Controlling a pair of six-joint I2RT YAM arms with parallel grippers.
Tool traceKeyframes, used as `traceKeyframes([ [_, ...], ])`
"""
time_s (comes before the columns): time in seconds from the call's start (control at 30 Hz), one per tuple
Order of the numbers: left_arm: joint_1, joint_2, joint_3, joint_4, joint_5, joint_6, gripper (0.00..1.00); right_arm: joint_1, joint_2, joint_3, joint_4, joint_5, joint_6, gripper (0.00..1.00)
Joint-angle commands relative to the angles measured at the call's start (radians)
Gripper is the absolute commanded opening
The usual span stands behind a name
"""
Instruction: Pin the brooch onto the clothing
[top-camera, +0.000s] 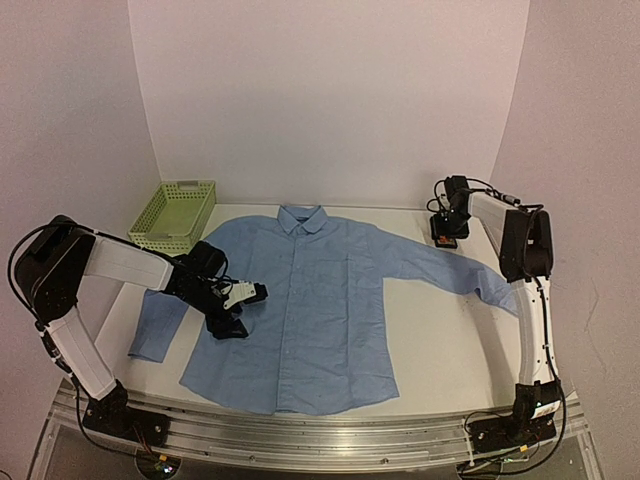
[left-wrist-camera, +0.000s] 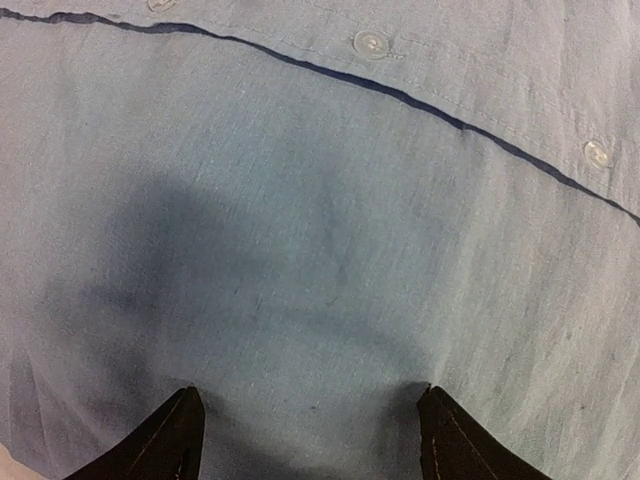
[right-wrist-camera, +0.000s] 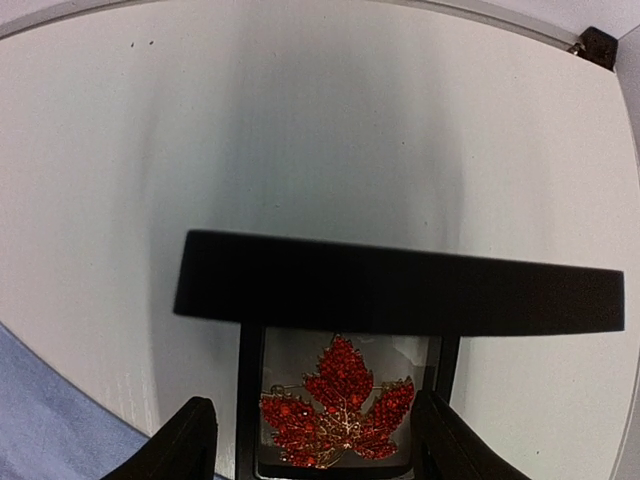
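Though brooch (right-wrist-camera: 338, 405) clear, box (right-wrist-camera: 249, 385) top behind bar (right-wrist-camera: 400, 285).

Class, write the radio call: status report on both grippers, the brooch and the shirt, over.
Left gripper open over shirt. Right gripper open above black box. Brooch inside box, not yet pinned. No obstruction seen.

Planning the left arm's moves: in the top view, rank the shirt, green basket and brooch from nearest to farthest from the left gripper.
1. Shirt, directly beneath the left gripper.
2. Green basket, back-left.
3. Brooch, far right.
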Motion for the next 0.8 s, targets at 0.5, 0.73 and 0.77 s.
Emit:
traceKeyframes([
  [0.5,0.003,0.001,0.063,-0.065,0.002,-0.031,0.77,-0.008,0.05,0.044,-0.002,-0.005,-0.009,0.55],
  [0.73,0.003,0.002,0.072,-0.069,0.006,-0.039,0.78,-0.011,0.053,0.046,-0.001,-0.004,-0.011,0.46],
  [0.77,0.003,0.002,0.071,-0.07,0.005,-0.04,0.78,-0.011,0.052,0.047,-0.001,-0.006,-0.01,0.45],
])
